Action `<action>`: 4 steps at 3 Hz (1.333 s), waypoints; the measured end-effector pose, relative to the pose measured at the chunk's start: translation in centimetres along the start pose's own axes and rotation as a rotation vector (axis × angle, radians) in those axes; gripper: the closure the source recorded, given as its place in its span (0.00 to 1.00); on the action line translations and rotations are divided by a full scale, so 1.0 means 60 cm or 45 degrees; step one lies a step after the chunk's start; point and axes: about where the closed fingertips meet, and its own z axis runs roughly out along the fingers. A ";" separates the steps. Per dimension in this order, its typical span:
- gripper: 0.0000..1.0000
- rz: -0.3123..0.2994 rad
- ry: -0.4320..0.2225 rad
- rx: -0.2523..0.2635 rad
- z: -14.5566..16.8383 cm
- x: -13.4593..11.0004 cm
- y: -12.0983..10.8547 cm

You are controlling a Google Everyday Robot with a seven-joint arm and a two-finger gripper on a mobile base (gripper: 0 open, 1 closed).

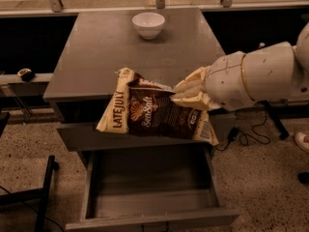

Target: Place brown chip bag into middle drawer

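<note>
Middle drawer [145, 190]: open at the near side, floor bare.
Brown chip bag [152, 115]: aloft above the drawer's far end, not yet in.
Gripper [176, 92]: clenched on the bag's right edge (lowering and release remain, I judge).

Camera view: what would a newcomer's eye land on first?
The brown chip bag hangs mid-frame, above the open middle drawer, pinched at its upper edge by the gripper, jaws shut, reaching from the right. A white bowl sits far back on the cabinet top.
</note>
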 end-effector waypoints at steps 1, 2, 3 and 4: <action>1.00 0.002 0.017 -0.011 0.011 0.001 0.003; 1.00 0.080 -0.005 -0.022 0.072 0.053 0.039; 1.00 0.160 0.063 -0.011 0.149 0.154 0.106; 1.00 0.207 0.099 -0.098 0.217 0.238 0.198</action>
